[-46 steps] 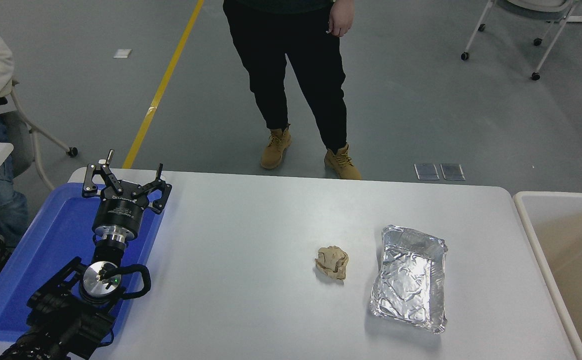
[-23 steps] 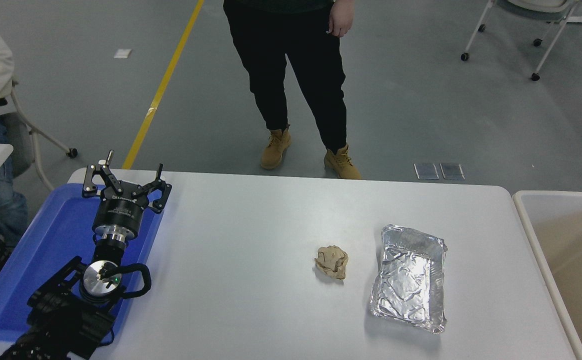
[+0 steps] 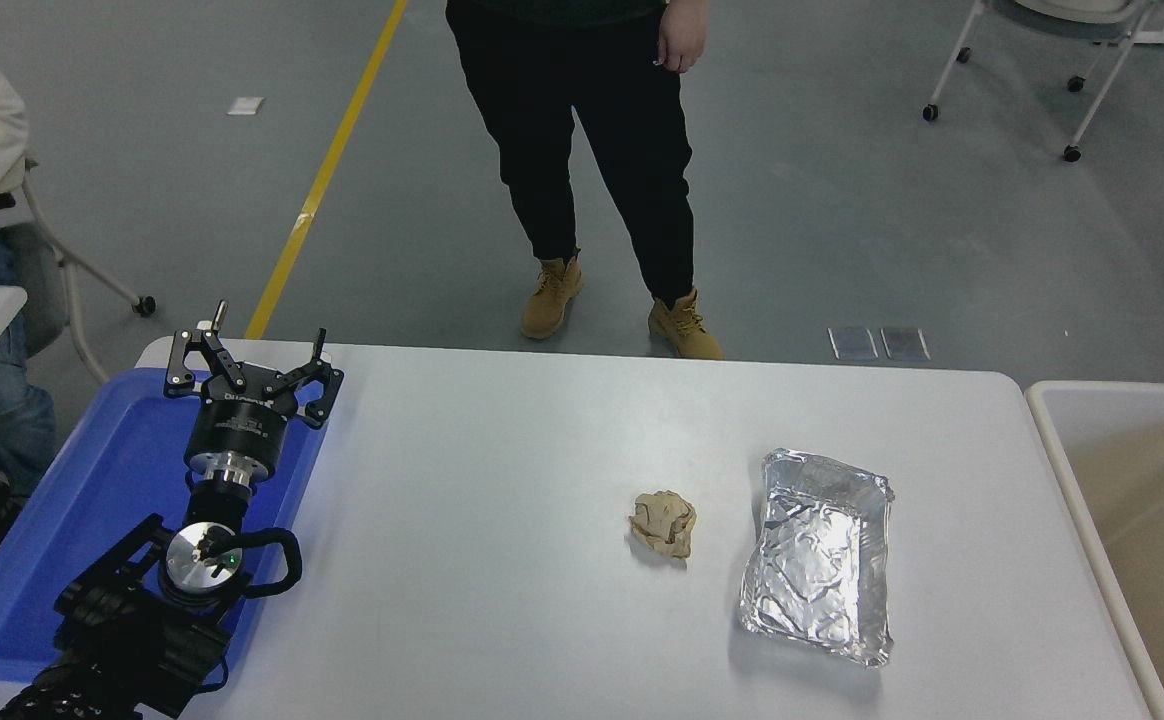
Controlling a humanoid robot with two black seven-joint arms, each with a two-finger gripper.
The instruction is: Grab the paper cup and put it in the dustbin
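No paper cup is visible on the white table (image 3: 502, 480) or in the shown part of the dustbin (image 3: 1052, 440), which stands at the table's right end, far to the right of the only gripper in view. Judgement: the cup may already lie in the bin's unseen part, or is simply out of frame; the pictures do not settle which.

The left gripper (image 3: 247, 362) is parked over the blue tray (image 3: 92, 500), its fingers (image 3: 182, 365) spread apart and holding nothing. The right arm is not in view.

Well right of those fingers lie a crumpled tan paper ball (image 3: 664, 523) and, just beyond it, a silver foil tray (image 3: 820, 555). A person (image 3: 592, 150) stands beyond the far edge. Nothing obstructs the bin's opening.
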